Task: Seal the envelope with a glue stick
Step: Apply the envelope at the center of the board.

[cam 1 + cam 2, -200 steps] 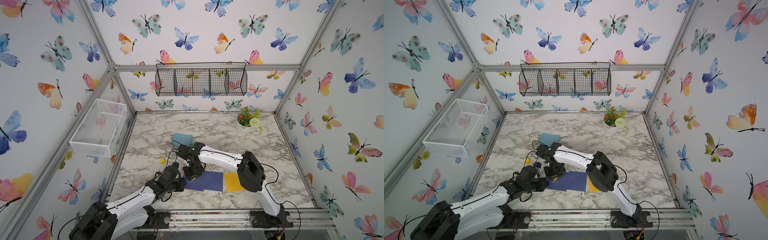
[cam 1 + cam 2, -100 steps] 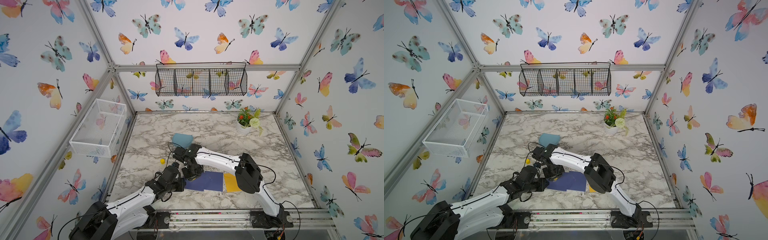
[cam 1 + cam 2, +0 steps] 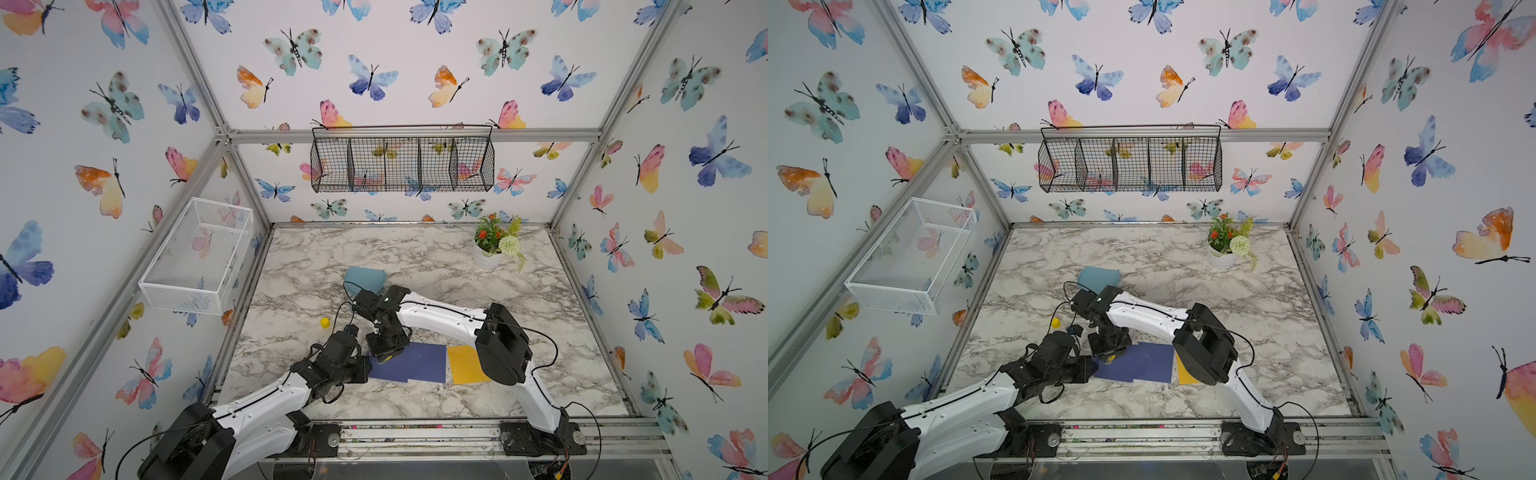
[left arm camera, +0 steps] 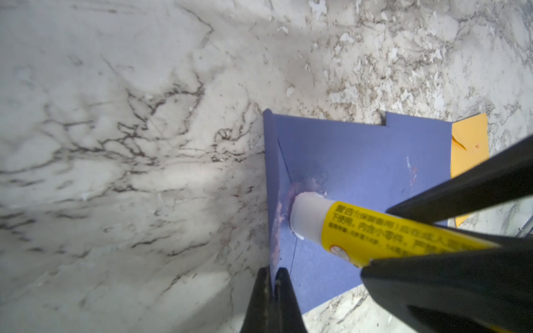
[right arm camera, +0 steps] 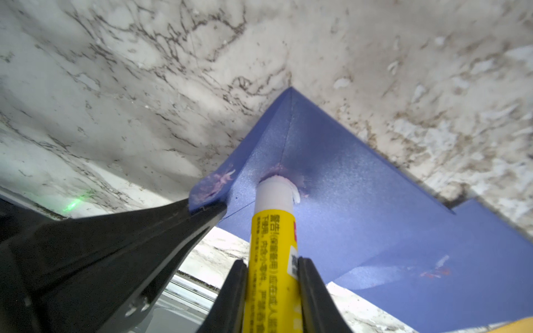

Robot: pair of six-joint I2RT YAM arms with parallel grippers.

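Your right gripper (image 5: 272,261) is clamped narrowly on the glue stick (image 5: 272,230), with both black jaws pressed against the sides of the yellow tube. The white glue end (image 5: 277,188) sticks out past the jaws and touches the blue envelope (image 5: 360,187), just beside the crease where the flap (image 5: 245,150) folds up. A pale pinkish smear of glue (image 4: 310,184) surrounds the contact spot, and another smear (image 5: 216,181) marks the flap's inner face near its free edge. Your left gripper (image 4: 272,271) is pinched almost fully together on that free edge and holds the flap raised off the envelope body; in the left wrist view you see the flap edge-on between the two fingertips. In both top views the blue envelope lies flat on the marble table (image 3: 415,257) near the front rail, and both grippers meet over its left end. A second blue envelope lies just beside it on the right, and a yellow one lies beyond that, partly under the right arm. A small yellow cap (image 3: 325,322) stands alone on the marble, to the left of the grippers and apart from them. A teal dustpan-like thing lies further back, behind the right wrist. A white flower pot (image 3: 488,257) sits in the far right corner.
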